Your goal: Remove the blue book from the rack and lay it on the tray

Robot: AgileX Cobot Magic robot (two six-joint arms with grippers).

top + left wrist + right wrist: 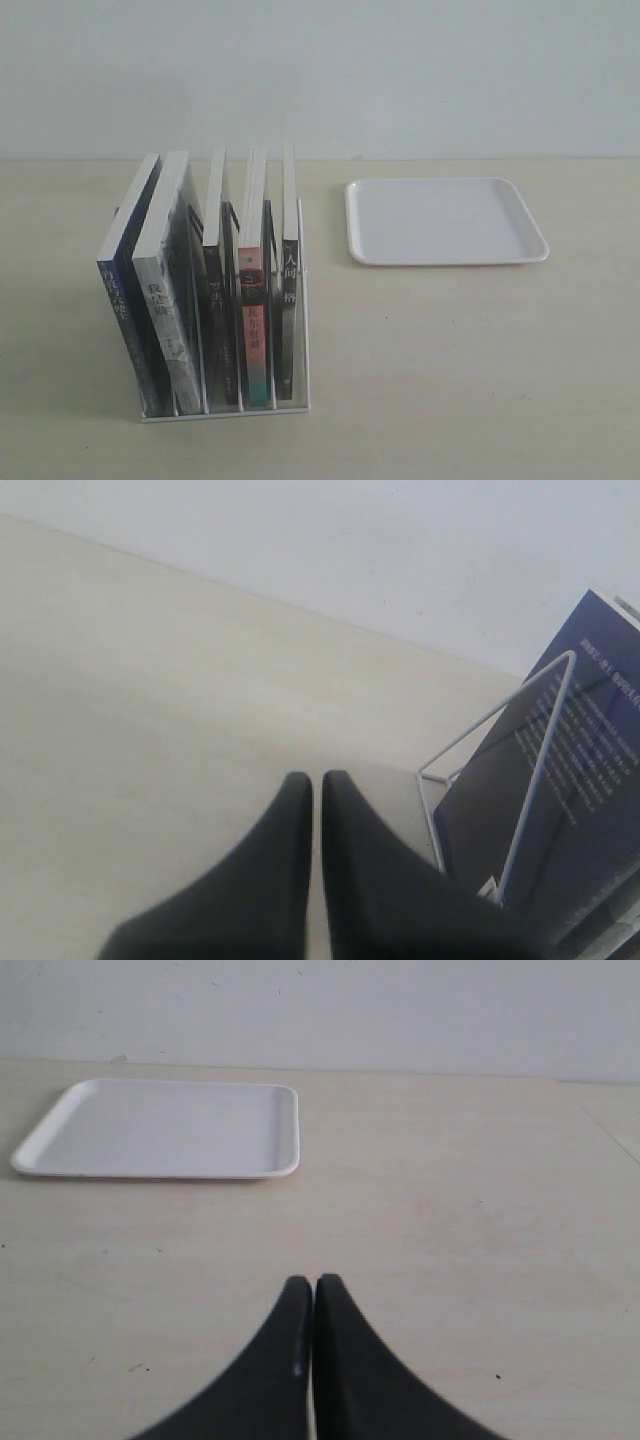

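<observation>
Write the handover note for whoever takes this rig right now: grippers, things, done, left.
Left gripper: shut, empty, close to the end of the rack where the blue book stands.
Right gripper: shut, empty, pointing toward the tray, well apart from it.
The blue book is in the rack's leftmost slot, leaning, with four other books to its right.
The tray is bare, on the table right of the rack.
Done: nothing yet.
Left: grip the blue book, lift it out, lay it flat on the tray.
</observation>
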